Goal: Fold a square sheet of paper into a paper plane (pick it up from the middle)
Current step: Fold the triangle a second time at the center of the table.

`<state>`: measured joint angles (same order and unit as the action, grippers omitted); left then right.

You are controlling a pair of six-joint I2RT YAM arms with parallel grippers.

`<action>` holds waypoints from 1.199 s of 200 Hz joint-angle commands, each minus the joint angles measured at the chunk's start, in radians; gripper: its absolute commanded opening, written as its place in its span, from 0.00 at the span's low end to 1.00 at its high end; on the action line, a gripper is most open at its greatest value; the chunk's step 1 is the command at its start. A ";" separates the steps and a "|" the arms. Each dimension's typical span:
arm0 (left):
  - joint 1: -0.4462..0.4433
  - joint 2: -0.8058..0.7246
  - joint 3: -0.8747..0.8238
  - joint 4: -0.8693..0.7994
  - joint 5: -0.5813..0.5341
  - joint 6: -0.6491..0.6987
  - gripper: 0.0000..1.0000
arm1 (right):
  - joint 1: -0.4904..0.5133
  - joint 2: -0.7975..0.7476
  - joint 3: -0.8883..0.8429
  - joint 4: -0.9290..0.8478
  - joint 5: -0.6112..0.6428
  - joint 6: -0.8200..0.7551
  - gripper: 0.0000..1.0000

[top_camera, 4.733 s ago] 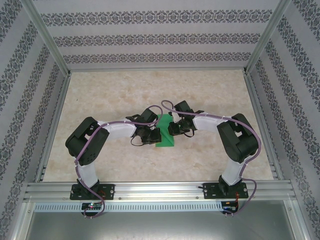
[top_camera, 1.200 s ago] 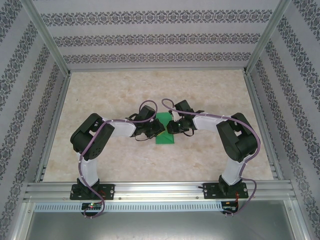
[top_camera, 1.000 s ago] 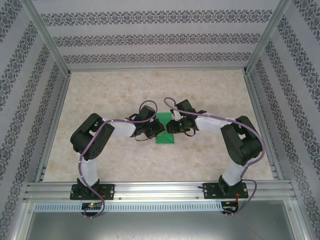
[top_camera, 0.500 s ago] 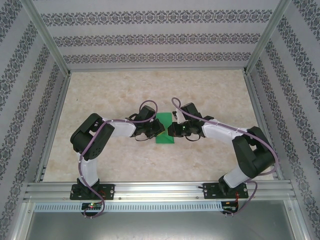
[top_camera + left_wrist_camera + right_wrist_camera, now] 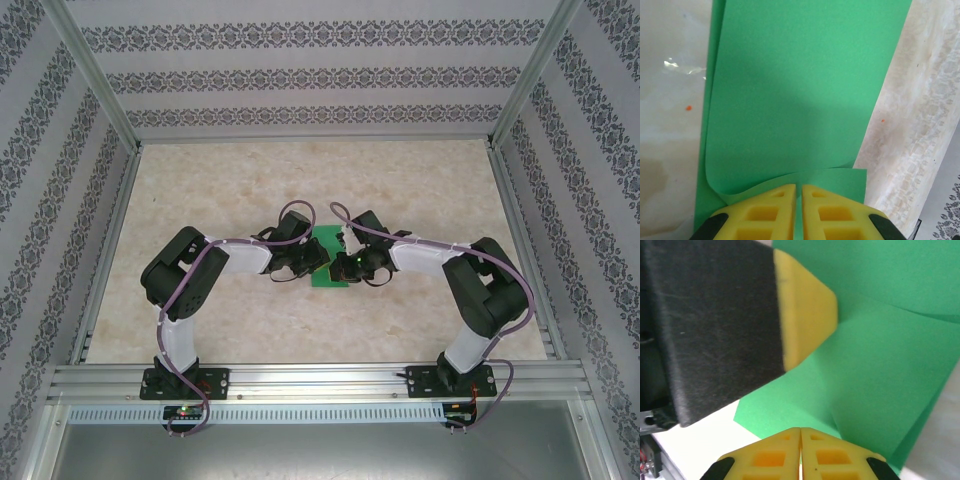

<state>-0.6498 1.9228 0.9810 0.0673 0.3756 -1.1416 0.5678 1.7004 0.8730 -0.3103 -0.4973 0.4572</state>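
— At mid-table (image 5: 420,190), between the two arms, lies the square sheet of paper (image 5: 805,90): bright green, doubled over on itself, with both grippers down on it. The left gripper (image 5: 798,189) is slightly open, and the curled edge of the top layer runs right into its tips. Doesn't look pinched yet to me.
— And the right gripper (image 5: 800,432)?
— Jaws together, tips low over the paper, just beside the left's yellow finger (image 5: 807,310). Whether it has nipped any paper, I can't tell.
— What makes this crease a good one?
— I'd use the left as the anchor, line the edges up first, then press along the fold flat and slow so thin paper doesn't buckle or skid.
— Anything we can't see?
— From above, the wrists cover the sheet's middle, so the fold line is hidden. Both wrist views crop the corners.
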 commanded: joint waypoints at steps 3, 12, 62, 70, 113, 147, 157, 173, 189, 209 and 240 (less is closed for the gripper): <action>0.005 0.024 -0.006 -0.094 -0.032 0.029 0.14 | 0.001 0.020 0.020 -0.065 0.066 -0.041 0.09; 0.006 0.024 -0.005 -0.096 -0.032 0.030 0.14 | -0.004 0.026 0.017 -0.071 0.068 -0.043 0.09; 0.006 0.030 -0.007 -0.097 -0.030 0.031 0.14 | -0.009 0.040 0.001 -0.087 0.088 -0.054 0.10; 0.006 0.029 -0.007 -0.098 -0.029 0.031 0.14 | -0.010 0.035 -0.002 -0.087 0.090 -0.053 0.10; 0.006 0.036 -0.006 -0.105 -0.031 0.034 0.14 | -0.019 0.014 -0.029 -0.097 0.094 -0.054 0.11; 0.005 0.041 -0.012 -0.104 -0.035 0.033 0.13 | -0.041 0.014 -0.075 -0.079 0.048 -0.035 0.12; 0.005 0.042 -0.014 -0.101 -0.034 0.032 0.13 | -0.051 0.020 -0.083 -0.076 0.026 -0.025 0.13; 0.005 0.046 -0.012 -0.100 -0.034 0.033 0.13 | -0.068 0.033 -0.107 -0.047 -0.025 0.000 0.14; 0.005 0.049 -0.012 -0.099 -0.031 0.033 0.12 | -0.090 0.060 -0.126 -0.031 -0.053 0.032 0.12; 0.006 0.048 -0.015 -0.101 -0.032 0.034 0.12 | -0.097 0.076 -0.142 -0.041 -0.024 0.035 0.12; 0.005 0.048 -0.014 -0.099 -0.032 0.038 0.12 | -0.103 0.070 -0.175 -0.022 -0.037 0.044 0.11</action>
<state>-0.6498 1.9255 0.9829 0.0620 0.3828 -1.1332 0.4751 1.7267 0.7742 -0.2371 -0.6003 0.4778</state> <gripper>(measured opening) 0.123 0.114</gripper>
